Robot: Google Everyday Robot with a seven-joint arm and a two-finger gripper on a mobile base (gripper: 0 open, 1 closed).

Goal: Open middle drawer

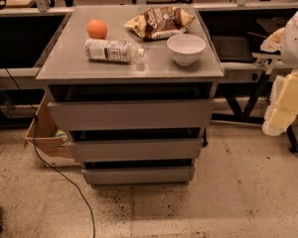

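The middle drawer (136, 149) sits shut at lower centre. It looks stiff, smooth and handleless, best hooked by its top lip through the dark gap above. The pincer (275, 125) hangs at the right edge, well apart; released or clenched, I cannot tell.

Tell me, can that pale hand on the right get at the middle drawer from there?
Probably yes. The hand hangs right of the cabinet, apart from it, and only bare floor lies before the middle drawer. Its front is flat, with no handle showing.
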